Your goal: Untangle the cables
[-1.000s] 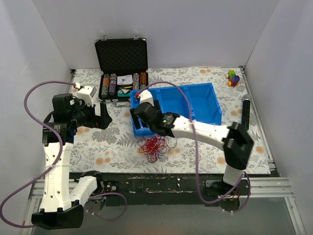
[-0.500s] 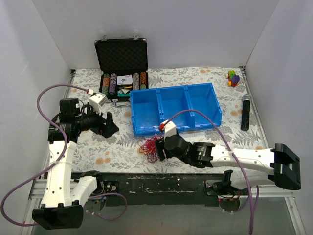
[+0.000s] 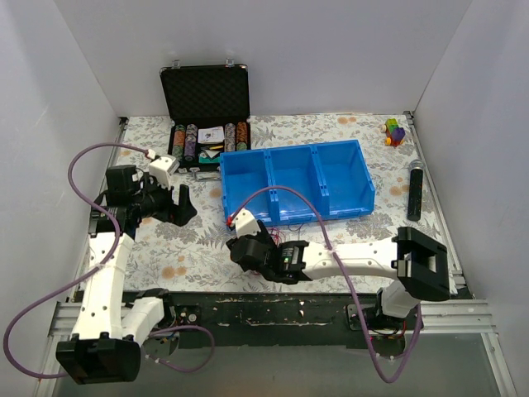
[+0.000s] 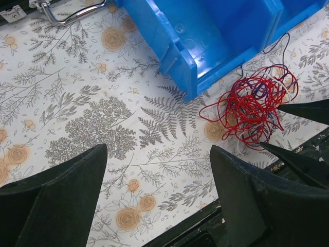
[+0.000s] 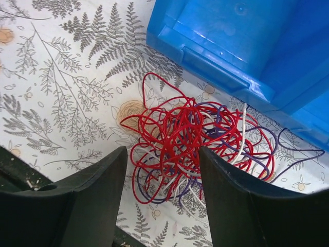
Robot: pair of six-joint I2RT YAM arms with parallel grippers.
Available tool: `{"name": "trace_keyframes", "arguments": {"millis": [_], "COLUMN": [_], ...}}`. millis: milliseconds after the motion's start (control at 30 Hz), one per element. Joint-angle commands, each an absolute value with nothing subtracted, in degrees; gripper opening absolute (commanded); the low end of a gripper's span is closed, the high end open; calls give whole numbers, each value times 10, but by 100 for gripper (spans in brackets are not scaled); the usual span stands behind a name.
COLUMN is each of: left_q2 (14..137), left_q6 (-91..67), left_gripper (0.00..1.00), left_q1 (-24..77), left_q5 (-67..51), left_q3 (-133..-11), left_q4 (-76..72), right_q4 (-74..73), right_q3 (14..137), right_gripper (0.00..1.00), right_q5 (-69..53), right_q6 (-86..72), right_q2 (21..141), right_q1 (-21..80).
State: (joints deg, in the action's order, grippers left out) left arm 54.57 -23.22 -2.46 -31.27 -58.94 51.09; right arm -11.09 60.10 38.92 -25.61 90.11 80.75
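The cables (image 5: 190, 136) are one tangled clump of thin red, purple and white wires lying on the floral tablecloth just in front of the blue bin's near left corner. My right gripper (image 5: 162, 157) is open and hovers right above the clump, one finger on each side, holding nothing. In the top view the right gripper (image 3: 245, 248) covers most of the clump. My left gripper (image 4: 159, 190) is open and empty over bare cloth, to the left of the cables (image 4: 249, 105). In the top view it (image 3: 183, 207) is well left of the bin.
The blue three-compartment bin (image 3: 297, 182) stands mid-table, right behind the clump. An open black case of poker chips (image 3: 207, 124) is at the back left. A black cylinder (image 3: 415, 190) and small coloured blocks (image 3: 394, 131) lie at the right. The table's front edge (image 4: 205, 231) is close to the clump.
My right arm has swung from over the bin down to the front of the table, and its gripper now hangs over the cable clump. My left gripper has shifted only slightly.
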Motion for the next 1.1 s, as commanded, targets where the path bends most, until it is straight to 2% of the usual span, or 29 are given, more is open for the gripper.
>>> {"name": "trace_keyframes", "arguments": {"millis": [0, 100, 267, 333, 400, 467, 500, 567, 667, 833, 1067], "left_q2": [498, 491, 497, 497, 498, 500, 503, 510, 529, 570, 655], "left_q6": [-228, -218, -192, -182, -169, -161, -161, -162, -159, -194, -285], "left_gripper": [83, 89, 90, 90, 89, 87, 87, 86, 84, 84, 85], "left_q1": [-24, -23, -23, -23, -23, -23, -22, -20, -9, 83, 249], "left_q5": [-287, -295, -345, -368, -406, -443, -459, -491, -522, -518, -459], "left_q3": [-580, -585, -596, -597, -595, -593, -592, -590, -584, -570, -562], "left_q4": [500, 512, 539, 543, 548, 551, 551, 548, 546, 511, 416], "right_q4": [-144, -135, -121, -90, -17, -14, -29, -40, -43, -40, -123], "right_q3": [649, 650, 660, 650, 620, 606, 602, 571, 506, 399, 379], "right_gripper": [64, 54, 18, 15, 32, 57, 66, 80, 82, 86, 87], "right_q5": [442, 440, 434, 409, 338, 322, 321, 316, 321, 358, 402], "right_q6": [-272, -276, -272, -254, -214, -217, -226, -242, -289, -363, -457], "right_q2": [929, 937, 918, 889, 852, 832, 823, 797, 737, 630, 609], "right_q1": [809, 809, 809, 809, 809, 809, 809, 809, 809, 809, 790]}}
